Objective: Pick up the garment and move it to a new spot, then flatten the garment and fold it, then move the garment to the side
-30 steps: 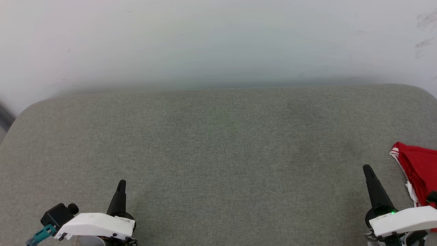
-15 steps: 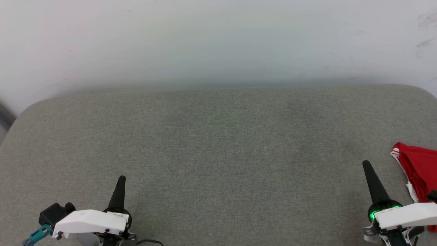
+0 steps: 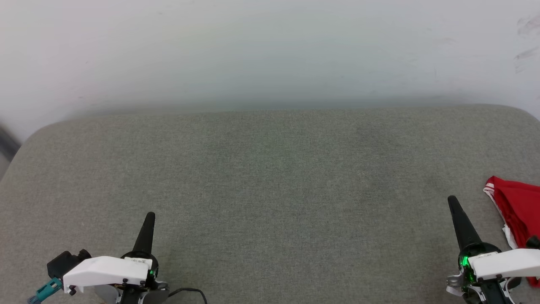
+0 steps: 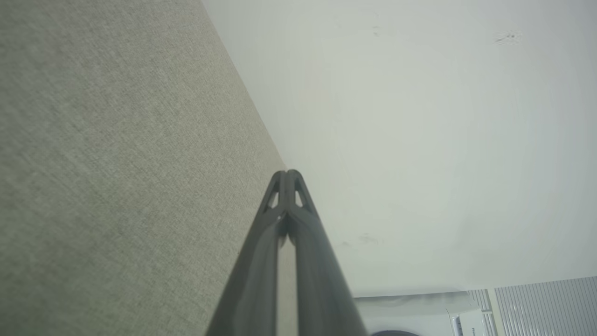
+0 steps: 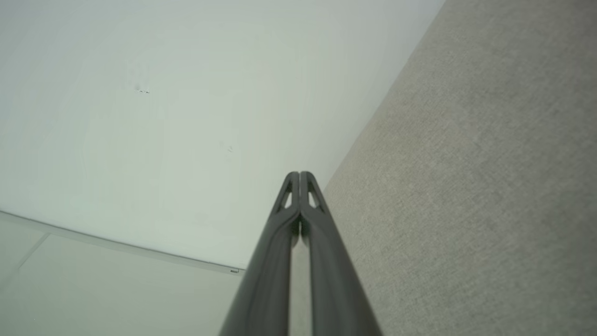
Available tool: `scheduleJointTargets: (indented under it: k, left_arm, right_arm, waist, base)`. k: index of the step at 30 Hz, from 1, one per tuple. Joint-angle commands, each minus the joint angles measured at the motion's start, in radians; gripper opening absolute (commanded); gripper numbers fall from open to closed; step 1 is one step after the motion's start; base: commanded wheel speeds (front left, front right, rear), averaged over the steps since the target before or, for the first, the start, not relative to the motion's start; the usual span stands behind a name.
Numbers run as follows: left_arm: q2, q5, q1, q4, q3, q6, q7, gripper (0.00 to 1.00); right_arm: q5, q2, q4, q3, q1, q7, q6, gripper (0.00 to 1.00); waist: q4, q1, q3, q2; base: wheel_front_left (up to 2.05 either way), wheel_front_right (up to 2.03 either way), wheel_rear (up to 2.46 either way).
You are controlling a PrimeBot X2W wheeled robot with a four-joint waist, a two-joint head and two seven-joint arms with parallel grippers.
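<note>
The garment (image 3: 517, 204) lay at three o'clock from my right gripper (image 3: 452, 200), near but apart. I had it and my left gripper (image 3: 149, 216) pointing to twelve, fingers pressed together.

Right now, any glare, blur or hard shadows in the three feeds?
Head view: soft even light, no glare; faint shadow band where the wall meets the grey cushion; the garment is cropped by the right edge. Left wrist view: jaws soft near the lens, cushion weave smeared at lower left. Right wrist view: jaws likewise soft near the lens, no glare.
</note>
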Motion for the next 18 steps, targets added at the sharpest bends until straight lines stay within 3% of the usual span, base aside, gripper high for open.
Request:
scheduleJointTargets:
  k: [1,18]
  left_arm:
    - [0.001,-0.016,-0.019,-0.003,0.006,-0.009,0.006,0.0]
    - [-0.022,-0.147,-0.032,0.005,0.043,-0.035,0.047,0.0]
  right_arm:
    - [0.02,0.002,-0.001,-0.002,-0.02,0.003,0.0,0.0]
    - [0.187,0.004,0.044,-0.004,-0.05,0.011,0.0,0.0]
  waist:
    - [0.0,0.0,0.0,0.0]
    - [0.003,0.0,0.0,0.0]
  base:
    - [0.0,0.0,0.0]
    - [0.0,0.0,0.0]
